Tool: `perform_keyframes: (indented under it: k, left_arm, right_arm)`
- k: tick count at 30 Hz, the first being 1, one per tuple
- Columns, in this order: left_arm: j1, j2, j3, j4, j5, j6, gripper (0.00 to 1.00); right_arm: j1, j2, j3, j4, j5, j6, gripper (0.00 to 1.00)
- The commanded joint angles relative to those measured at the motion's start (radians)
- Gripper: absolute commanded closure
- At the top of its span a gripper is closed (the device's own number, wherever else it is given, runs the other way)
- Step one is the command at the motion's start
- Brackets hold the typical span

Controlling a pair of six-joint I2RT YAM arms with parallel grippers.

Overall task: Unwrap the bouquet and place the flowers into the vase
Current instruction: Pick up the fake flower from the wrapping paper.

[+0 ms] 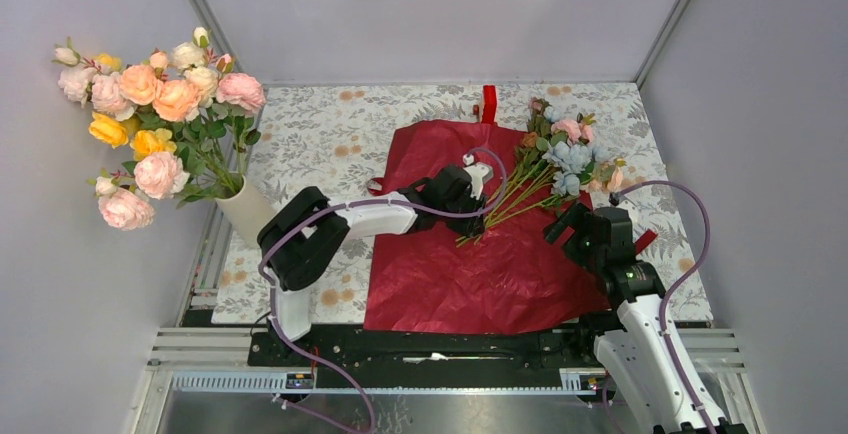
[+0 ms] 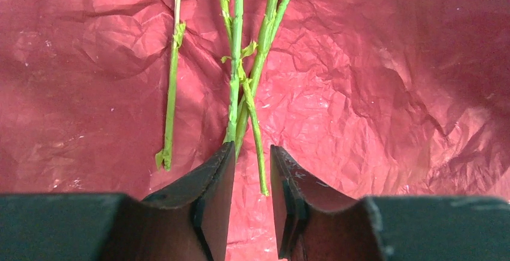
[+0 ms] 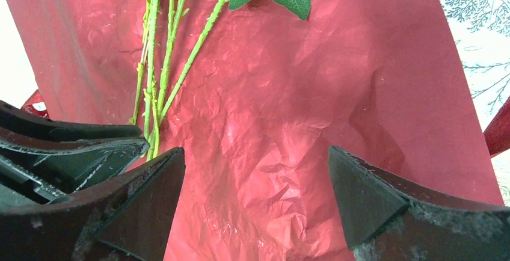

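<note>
Crimson paper (image 1: 470, 284) lies bare around flower stems (image 2: 234, 92); left jaws narrowly parted astride them, right jaws gaping.

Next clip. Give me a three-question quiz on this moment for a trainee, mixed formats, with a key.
1. True or false: the red paper lies spread open under the stems of the flowers.
2. Which pincer has a green stem between its fingers? A left; B right; C both.
3. What does the white vase hold?
Key: 1 true. 2 A, the left pincer, jaws narrow with a gap showing. 3 The big peach, pink and yellow roses.
</note>
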Motion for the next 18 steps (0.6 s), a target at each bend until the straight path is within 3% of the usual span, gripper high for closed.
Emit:
perform_keyframes:
  k: [1,9,15,18]
  left_arm:
    - [-0.005,0.028,0.053,0.034,-0.031,0.02,0.69]
    - [-0.006,0.046,0.057,0.031,-0.064,0.021,0.74]
    - [-0.008,0.053,0.066,0.032,-0.054,0.022,0.86]
    - [-0.008,0.044,0.067,0.034,-0.038,0.024,0.98]
  right_arm:
    - [-0.005,-0.01,-0.001,0.015,-0.013,0.001,0.06]
    - [-0.005,-0.017,-0.002,0.012,-0.015,-0.001,0.06]
    - [-0.005,-0.021,-0.004,0.011,-0.018,-0.002,0.06]
    - [-0.005,-0.022,0.002,0.001,-0.012,-0.003,0.06]
